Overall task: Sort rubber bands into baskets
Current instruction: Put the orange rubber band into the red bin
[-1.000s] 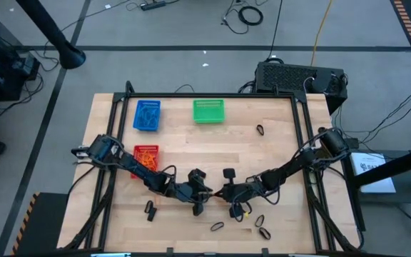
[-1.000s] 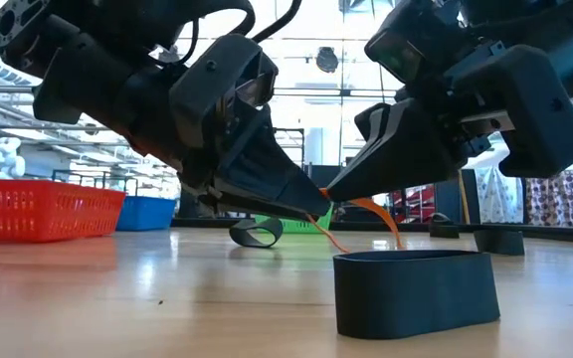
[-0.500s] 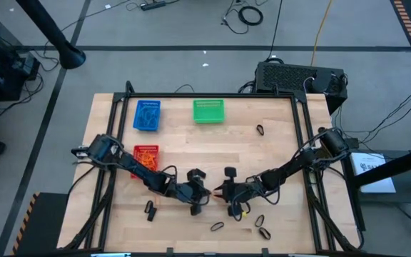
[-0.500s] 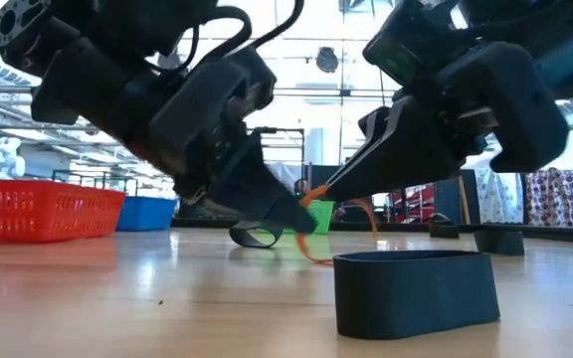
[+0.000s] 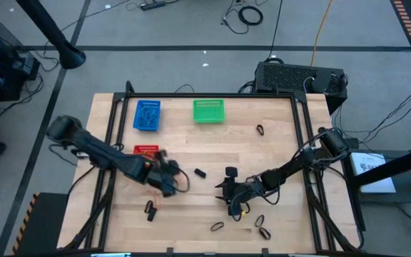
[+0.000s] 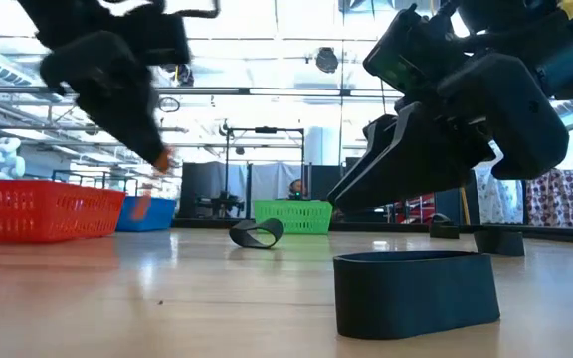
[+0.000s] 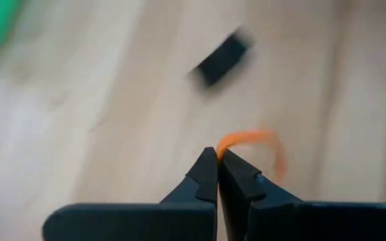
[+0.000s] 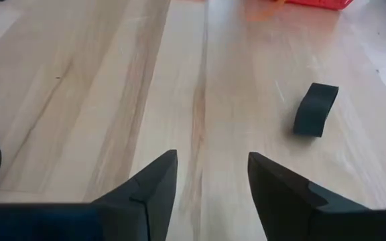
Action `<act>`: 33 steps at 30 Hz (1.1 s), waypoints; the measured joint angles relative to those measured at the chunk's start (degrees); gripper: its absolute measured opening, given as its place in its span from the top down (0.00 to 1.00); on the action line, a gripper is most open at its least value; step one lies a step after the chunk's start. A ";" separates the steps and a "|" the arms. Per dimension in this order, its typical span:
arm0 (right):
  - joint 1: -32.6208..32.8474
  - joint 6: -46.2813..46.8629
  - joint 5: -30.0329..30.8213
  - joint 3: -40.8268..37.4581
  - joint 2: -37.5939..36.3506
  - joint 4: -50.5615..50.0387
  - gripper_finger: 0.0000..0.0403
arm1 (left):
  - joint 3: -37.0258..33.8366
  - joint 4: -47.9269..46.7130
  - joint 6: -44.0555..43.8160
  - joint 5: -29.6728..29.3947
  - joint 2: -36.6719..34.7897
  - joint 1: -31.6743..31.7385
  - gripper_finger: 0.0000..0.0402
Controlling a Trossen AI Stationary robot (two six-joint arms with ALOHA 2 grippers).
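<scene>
Rubber bands lie scattered on a pale wooden table (image 5: 191, 146) that stands on a grey floor crossed by cables, with a black box (image 5: 298, 77) behind its far edge. In the low view the room beyond shows bright ceiling lights and racks.

Along the far side of the table stand the blue basket (image 5: 147, 115) and the green basket (image 5: 208, 111); the red basket (image 5: 146, 152) sits nearer the left edge, partly under the left arm.

The left gripper (image 5: 179, 180) is just in front of the red basket. Half a second ago it was low at the table's middle, tip to tip with the right gripper; now it is off to the left and higher in the low view. Its fingers are pressed together on an orange rubber band (image 7: 250, 142), whose loop curls out past the tips.

The right gripper (image 5: 225, 190) stays near the table's middle, its fingers spread apart and holding nothing.

Black rubber bands lie loose: one (image 5: 200, 173) between the grippers, one (image 5: 260, 130) towards the far right, two (image 5: 149, 210) at the near left, and three (image 5: 263, 233) near the front edge.
</scene>
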 joint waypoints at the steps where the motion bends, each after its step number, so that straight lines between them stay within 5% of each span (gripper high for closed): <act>1: 0.00 0.05 0.01 0.00 0.00 0.02 0.56 | 0.02 -4.89 -1.40 -0.67 -2.12 0.00 0.99; 7: 0.00 1.53 0.00 0.00 0.00 -0.02 0.56 | 0.02 -33.35 -16.65 -2.18 -10.20 -0.15 0.99; 12: 0.01 1.52 -0.02 -0.02 0.01 0.00 0.56 | 0.00 -46.33 -26.29 -3.80 -11.32 -0.87 0.99; 33: 0.00 1.51 -0.02 -0.02 0.04 -0.02 0.56 | 0.00 -46.64 -21.94 -0.98 -9.99 -0.85 0.73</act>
